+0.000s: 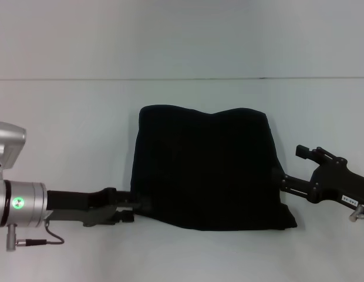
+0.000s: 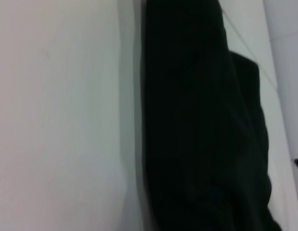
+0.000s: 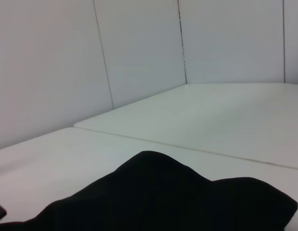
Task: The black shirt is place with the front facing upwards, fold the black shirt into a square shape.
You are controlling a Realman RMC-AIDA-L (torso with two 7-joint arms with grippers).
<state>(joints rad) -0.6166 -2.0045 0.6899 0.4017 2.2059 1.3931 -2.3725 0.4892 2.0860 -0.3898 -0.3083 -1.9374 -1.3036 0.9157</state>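
The black shirt [image 1: 208, 167] lies on the white table [image 1: 70, 117] folded into a roughly square block; no lettering or neck label shows. My left gripper [image 1: 137, 207] is low at the shirt's near left corner, its tips at or under the cloth edge. My right gripper [image 1: 279, 179] is at the shirt's right edge, one tip at the cloth, the other over bare table. The shirt takes up the middle-right part of the left wrist view [image 2: 202, 125] and shows as a low dark fold in the right wrist view [image 3: 163, 202].
The table has a seam [image 1: 182, 78] across the back. White wall panels [image 3: 139, 48] stand behind the table in the right wrist view. Bare table surface lies left, right and behind the shirt.
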